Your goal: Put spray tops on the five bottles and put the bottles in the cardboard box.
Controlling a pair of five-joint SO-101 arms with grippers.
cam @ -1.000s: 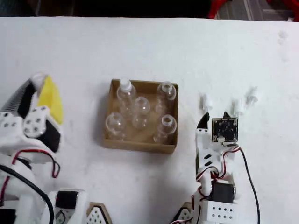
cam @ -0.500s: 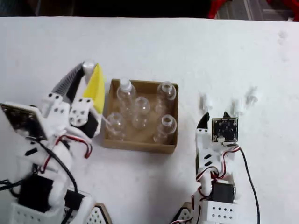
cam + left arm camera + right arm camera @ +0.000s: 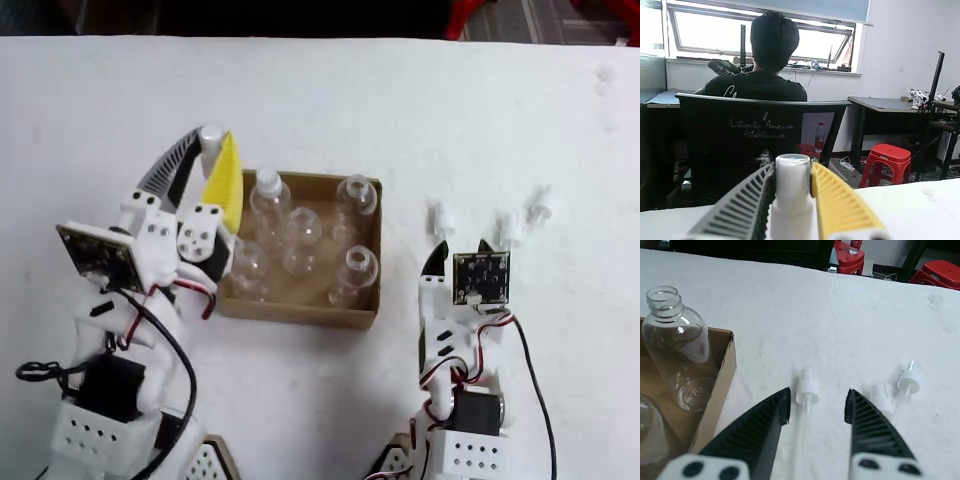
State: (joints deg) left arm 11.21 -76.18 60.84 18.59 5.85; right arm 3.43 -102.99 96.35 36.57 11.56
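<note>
a: what is seen nearest?

b: the left gripper (image 3: pixel 792 172) is seen first. a white spray top (image 3: pixel 791 200) is squeezed between its grey finger and its yellow finger. from above, the top is seen just outside the far left corner of the cardboard box (image 3: pixel 300 310).

a: and the other arm?

b: the right gripper (image 3: pixel 817 400) is seen to the right of the box, close to the table (image 3: pixel 320 100). its two black fingers are spread apart, and nothing is held between them.

a: where are the bottles kept?

b: five clear bottles are stood up inside the box. the front left one (image 3: pixel 250 268) is partly hidden by the left arm. the front right one (image 3: pixel 355 270), the middle one (image 3: pixel 300 235) and the back right one (image 3: pixel 355 197) are seen with bare necks. a white top is fitted on the back left one (image 3: pixel 268 195).

a: what is found farther out?

b: three loose spray tops are laid on the table just past the right gripper. one (image 3: pixel 806 387) is lined up with the gap between the fingers. the other two (image 3: pixel 881 395) (image 3: pixel 910 380) are laid close together off to one side.
</note>
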